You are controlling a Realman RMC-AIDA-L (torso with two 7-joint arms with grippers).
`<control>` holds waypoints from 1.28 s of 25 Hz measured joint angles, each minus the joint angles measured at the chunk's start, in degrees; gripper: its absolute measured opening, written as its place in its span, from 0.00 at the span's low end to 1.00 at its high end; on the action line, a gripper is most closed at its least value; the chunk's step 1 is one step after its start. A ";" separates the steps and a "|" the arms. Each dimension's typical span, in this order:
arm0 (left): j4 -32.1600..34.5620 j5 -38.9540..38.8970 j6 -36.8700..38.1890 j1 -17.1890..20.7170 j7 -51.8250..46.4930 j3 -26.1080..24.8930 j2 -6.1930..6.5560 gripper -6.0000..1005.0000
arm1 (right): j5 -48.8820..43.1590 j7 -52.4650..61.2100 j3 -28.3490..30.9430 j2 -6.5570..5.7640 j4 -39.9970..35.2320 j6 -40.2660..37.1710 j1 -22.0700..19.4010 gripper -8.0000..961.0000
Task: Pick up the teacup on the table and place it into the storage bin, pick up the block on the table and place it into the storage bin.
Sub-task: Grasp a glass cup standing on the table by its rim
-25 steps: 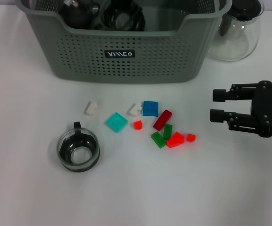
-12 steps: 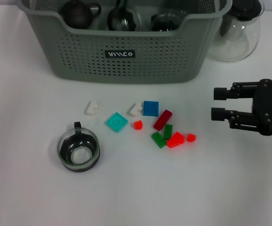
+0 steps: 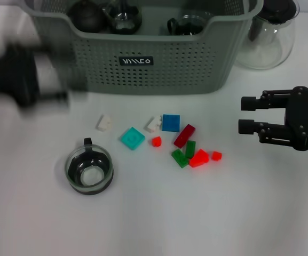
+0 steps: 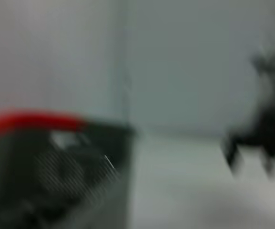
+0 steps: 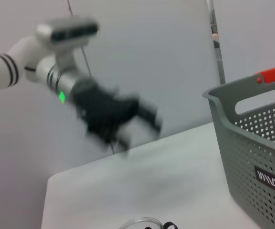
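Left gripper [image 3: 52, 96] blurring in front of the storage bin [image 3: 143, 64]; finger state: cannot tell. Right gripper [image 3: 245, 116], fingers apart, hovering beside the blocks [image 3: 188, 146]. Glass teacup [image 3: 88, 170] sitting on the surface below the left fingers. Risk: a fast descent clipping the rim, tipping it.

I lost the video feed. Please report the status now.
Left end effector beside storage bin, above teacup. Right end effector open, empty, right of blocks. Teacup and blocks on table. Nothing in the way.
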 joint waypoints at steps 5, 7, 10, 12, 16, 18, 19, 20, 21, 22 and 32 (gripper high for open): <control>1.56 13.35 0.42 4.57 8.63 8.84 -2.56 0.63 | -0.21 0.02 0.00 0.04 0.08 0.36 0.28 0.56; 0.18 16.00 0.43 4.60 8.53 10.29 -2.55 0.63 | -0.25 0.04 0.00 0.05 0.17 0.38 0.33 0.56; -0.55 17.80 0.24 4.52 8.26 11.45 -2.54 0.62 | -0.25 0.18 0.00 0.04 0.20 0.39 0.46 0.56; 0.38 17.98 0.17 4.46 6.73 12.79 -2.53 0.62 | -0.19 0.25 0.00 0.01 0.20 0.41 0.52 0.56; 8.69 19.11 -0.33 5.16 -2.07 21.09 -2.50 0.61 | -0.05 0.74 0.00 -0.08 0.20 0.49 0.74 0.56; 14.36 20.49 -0.55 5.63 -7.52 27.34 -2.49 0.61 | -0.11 0.97 0.00 -0.10 0.20 0.61 1.00 0.56; 16.19 21.38 -0.59 5.61 -9.82 29.69 -2.49 0.61 | -0.15 0.98 0.00 -0.10 0.20 0.61 1.10 0.56; 18.48 22.82 -0.76 5.36 -13.15 33.27 -2.48 0.61 | -0.20 0.99 0.00 -0.10 0.20 0.61 1.17 0.56; 19.78 24.20 -0.95 5.05 -15.90 35.83 -2.49 0.61 | -0.23 1.02 0.00 -0.13 0.20 0.61 1.23 0.56; 20.76 25.99 -1.33 4.36 -19.30 39.02 -2.49 0.61 | -0.24 1.04 0.00 -0.13 0.20 0.62 1.27 0.56; 21.12 35.90 -7.42 -0.23 -37.04 56.74 -2.48 0.59 | -0.32 1.09 0.00 -0.19 0.20 0.69 0.81 0.56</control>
